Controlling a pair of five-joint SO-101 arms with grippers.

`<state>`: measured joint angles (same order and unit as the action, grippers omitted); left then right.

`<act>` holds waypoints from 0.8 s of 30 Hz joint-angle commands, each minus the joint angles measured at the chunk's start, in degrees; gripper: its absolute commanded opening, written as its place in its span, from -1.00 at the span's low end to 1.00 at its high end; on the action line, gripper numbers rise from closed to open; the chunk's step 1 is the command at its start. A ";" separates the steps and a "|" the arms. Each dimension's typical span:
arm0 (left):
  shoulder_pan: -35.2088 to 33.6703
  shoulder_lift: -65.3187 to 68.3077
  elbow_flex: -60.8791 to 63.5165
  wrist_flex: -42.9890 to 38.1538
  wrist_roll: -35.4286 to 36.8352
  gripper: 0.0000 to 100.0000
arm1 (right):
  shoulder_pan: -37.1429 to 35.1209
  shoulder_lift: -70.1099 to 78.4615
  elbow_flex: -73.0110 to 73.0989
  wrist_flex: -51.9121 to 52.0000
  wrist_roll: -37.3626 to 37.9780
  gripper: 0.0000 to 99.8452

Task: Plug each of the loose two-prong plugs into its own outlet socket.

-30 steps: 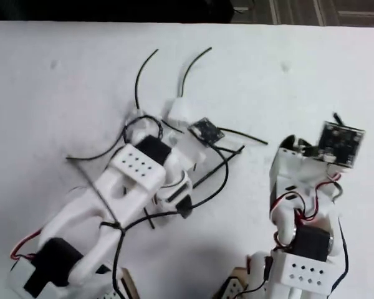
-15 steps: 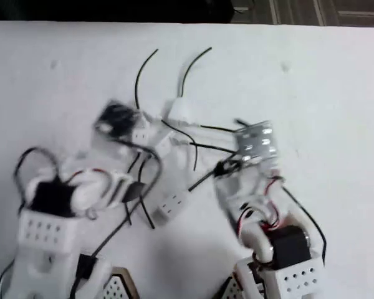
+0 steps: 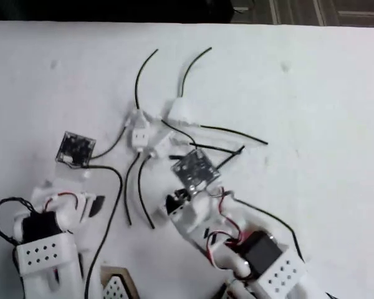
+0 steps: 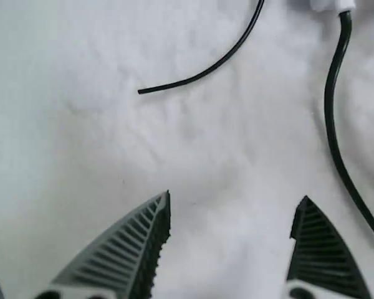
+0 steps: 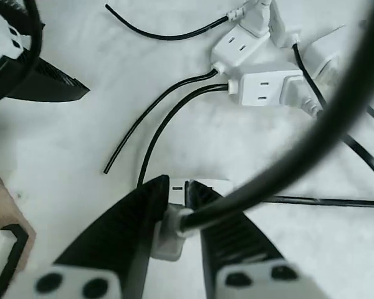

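Several white sockets and plugs on black cords lie bunched mid-table [image 3: 154, 129]. In the right wrist view two socket faces [image 5: 240, 47] [image 5: 262, 87] lie side by side beyond the fingers. My right gripper [image 3: 174, 208] [image 5: 177, 184] sits just short of that bunch, shut on a white plug [image 5: 168, 235] whose thick black cord [image 5: 311, 143] runs off across the view; its prongs are hidden. My left gripper [image 3: 90, 204] [image 4: 230, 215] stands open over bare table to the left of the bunch, holding nothing, with a black cord [image 4: 336, 118] passing beside it.
Loose black cord ends trail over the table [image 3: 234, 132] [image 3: 128, 199]. The table's far edge [image 3: 112, 22] borders a dark strip. A wooden arm base [image 3: 115, 283] sits at the near edge. The right half of the white table [image 3: 324, 106] is open room.
My left arm pulled back from over the bunch to the near left, gripper open. My right arm swung left with the white plug it already held.
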<state>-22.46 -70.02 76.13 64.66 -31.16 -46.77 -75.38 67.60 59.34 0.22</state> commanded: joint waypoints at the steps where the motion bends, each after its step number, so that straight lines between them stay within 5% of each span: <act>1: -0.66 -0.84 2.20 -2.73 -0.53 -0.38 | -0.75 2.77 4.48 -7.08 2.29 -0.97; 24: -1.54 -0.84 3.87 -4.31 -0.62 -0.38 | -1.10 20.44 13.27 -35.82 2.55 -0.97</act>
<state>-23.60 -70.11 80.35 61.23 -31.34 -47.82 -56.84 81.05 26.64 2.07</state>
